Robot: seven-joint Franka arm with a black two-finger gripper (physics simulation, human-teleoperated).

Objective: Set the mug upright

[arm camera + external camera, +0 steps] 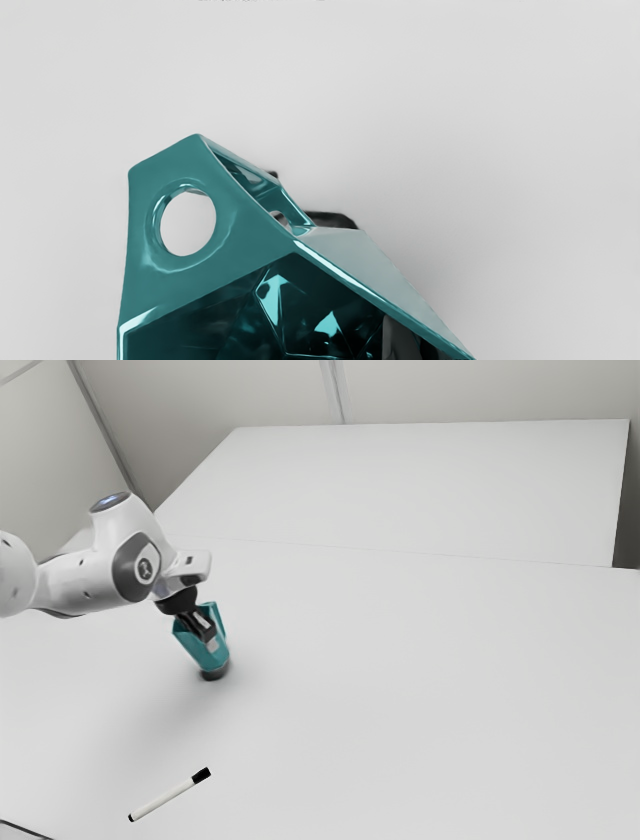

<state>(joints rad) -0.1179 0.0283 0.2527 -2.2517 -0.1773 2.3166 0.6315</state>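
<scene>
- Here's the teal mug [190, 643], mouth up, dark base down at the table [400, 690], with the gripper [208, 639] right at its rim!
- Grasping or released? I can't tell; nor whether the base sits fully flat.
- Good handling, I'd say: the base must bear evenly before any letting go, and a straight, slow retreat would spare the rim a tipping nudge.
- Writing? None readable on the mug or the black-capped marker [170, 795].

No lettering or number could be read; the mark [145, 569] on the arm [88, 580] was too small to tell.
</scene>
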